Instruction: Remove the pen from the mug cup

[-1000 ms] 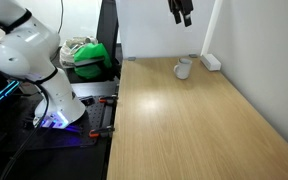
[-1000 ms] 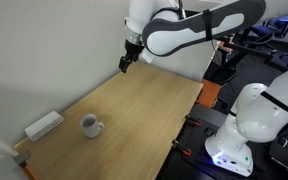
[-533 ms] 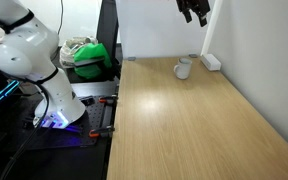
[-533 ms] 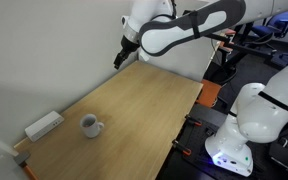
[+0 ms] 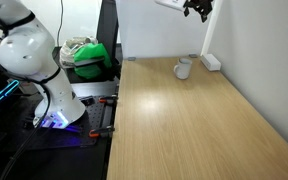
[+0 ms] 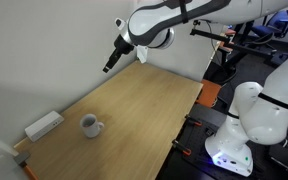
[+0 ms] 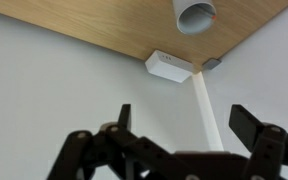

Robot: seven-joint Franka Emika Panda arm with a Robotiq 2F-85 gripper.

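My gripper (image 7: 182, 112) hangs high, jaws spread wide and holding nothing, well apart from the mug cup (image 5: 184, 67) near the wall-side corner of the table (image 5: 184, 130), beside a white block (image 7: 169, 66). I can't make out the pen from here, so I'd descend slowly, centred over the rim, before pinching

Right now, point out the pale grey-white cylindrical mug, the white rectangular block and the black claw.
Pale grey-white cylindrical mug (image 6: 88, 125): exterior view, side wall.
White rectangular block (image 6: 44, 123): exterior view, top face.
Black claw (image 7: 183, 115): wrist view, midway between open fingertips.
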